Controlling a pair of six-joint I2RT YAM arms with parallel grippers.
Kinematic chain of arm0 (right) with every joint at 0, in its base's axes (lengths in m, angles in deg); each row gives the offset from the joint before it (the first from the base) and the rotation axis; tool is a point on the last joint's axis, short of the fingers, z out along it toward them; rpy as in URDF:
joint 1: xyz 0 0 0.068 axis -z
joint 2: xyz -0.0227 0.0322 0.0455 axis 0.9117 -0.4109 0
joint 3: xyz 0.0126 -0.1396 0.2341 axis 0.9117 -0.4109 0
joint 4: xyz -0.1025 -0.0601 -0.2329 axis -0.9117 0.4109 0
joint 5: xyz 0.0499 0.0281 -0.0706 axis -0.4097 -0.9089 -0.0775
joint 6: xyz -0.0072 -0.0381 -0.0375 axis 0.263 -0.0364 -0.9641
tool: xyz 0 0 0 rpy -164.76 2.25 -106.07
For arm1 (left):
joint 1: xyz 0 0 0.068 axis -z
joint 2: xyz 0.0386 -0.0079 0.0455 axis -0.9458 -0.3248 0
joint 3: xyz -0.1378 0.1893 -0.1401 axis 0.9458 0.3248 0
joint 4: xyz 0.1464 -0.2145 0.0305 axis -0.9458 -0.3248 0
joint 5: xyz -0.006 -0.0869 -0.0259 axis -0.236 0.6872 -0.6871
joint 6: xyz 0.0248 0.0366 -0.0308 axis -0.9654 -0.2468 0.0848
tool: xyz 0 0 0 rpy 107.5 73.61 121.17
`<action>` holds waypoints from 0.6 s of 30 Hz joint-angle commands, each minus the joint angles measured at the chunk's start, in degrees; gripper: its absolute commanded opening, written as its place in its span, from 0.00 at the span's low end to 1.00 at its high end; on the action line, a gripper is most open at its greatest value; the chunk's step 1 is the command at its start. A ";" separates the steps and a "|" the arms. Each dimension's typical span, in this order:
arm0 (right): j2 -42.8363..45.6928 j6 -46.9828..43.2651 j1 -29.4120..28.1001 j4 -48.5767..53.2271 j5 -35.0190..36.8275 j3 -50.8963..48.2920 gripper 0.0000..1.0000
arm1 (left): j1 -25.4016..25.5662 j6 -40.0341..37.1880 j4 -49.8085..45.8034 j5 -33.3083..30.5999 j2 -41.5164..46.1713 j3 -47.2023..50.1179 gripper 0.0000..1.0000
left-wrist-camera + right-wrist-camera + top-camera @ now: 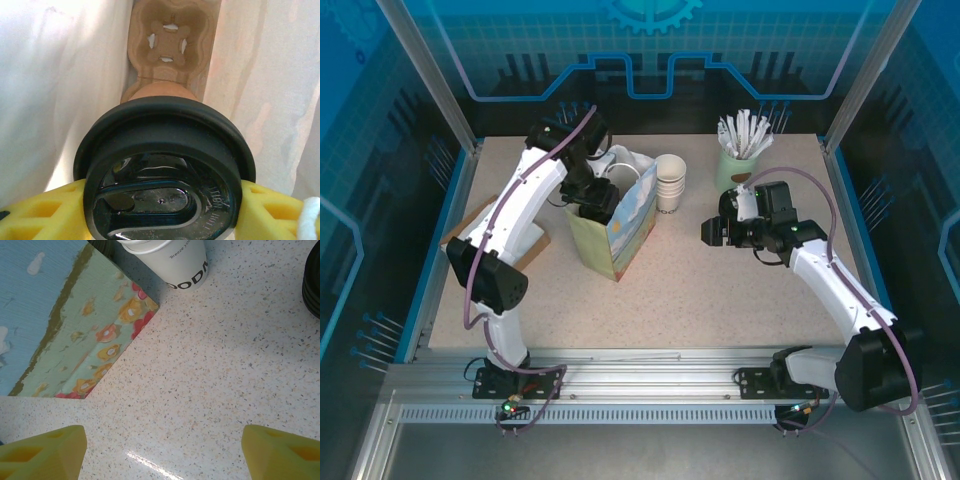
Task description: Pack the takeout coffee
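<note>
The takeout coffee (165,145) is a small brown paper cup with a glossy black lid that has a raised rim and a sunken oval in the middle. It's inside the paper bag (620,235), and the left gripper (160,215) is clamped on it, with a yellow finger (40,210) pressing each side of the lid. Below the cup, a brown pulp cup carrier (167,35) sits at the bottom of the bag. Whether the cup touches it is hard to tell.

The worktop (720,290) is pale speckled stone, boxed in by blue panelled walls (650,40) with an aluminium rail (640,380) along the near edge. The bag stands left of centre. Just beside it toward the far edge is a stack of white cups (670,182), and further right a green holder (735,168) full of white sticks (748,132). A flat brown cardboard piece (470,225) lies at the left edge.

From above, the left gripper (595,200) dips into the bag's mouth, so the cup is hidden. The left wrist view looks down between the bag's white inner walls (50,75). The right gripper (712,232) hangs right of centre with its jaws wide apart and nothing in them. Its own wrist view (162,435) looks down on bare worktop (215,365), the bag's flowery side (55,315) and the white cups (175,260).
</note>
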 commanded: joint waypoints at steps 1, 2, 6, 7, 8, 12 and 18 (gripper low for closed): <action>0.33 -0.09 -0.91 -0.66 -0.82 -0.99 0.82 | -0.86 -2.07 -0.25 1.61 -0.79 1.32 0.39; 0.29 -0.07 -0.99 -0.74 -0.85 -0.97 0.83 | -0.86 -2.21 -0.31 1.59 -0.86 1.37 0.39; 0.24 -0.08 -1.01 -0.67 -0.85 -0.98 0.83 | -1.17 -2.39 -0.10 1.77 -1.06 1.19 0.39; 0.24 -0.07 -1.09 -0.65 -0.89 -1.02 0.83 | -1.21 -2.57 -0.07 1.97 -1.20 1.13 0.39; 0.21 -0.13 -1.06 -0.65 -0.83 -0.98 0.83 | -1.34 -2.78 -0.01 2.18 -1.31 1.09 0.39; 0.04 -0.07 -1.07 -0.58 -0.83 -0.89 0.83 | -1.60 -3.27 -0.39 2.38 -1.67 0.22 0.39; -0.17 -0.22 -1.40 -0.21 -1.02 -0.07 0.83 | -1.73 -3.10 -1.07 1.77 -0.53 -2.19 0.39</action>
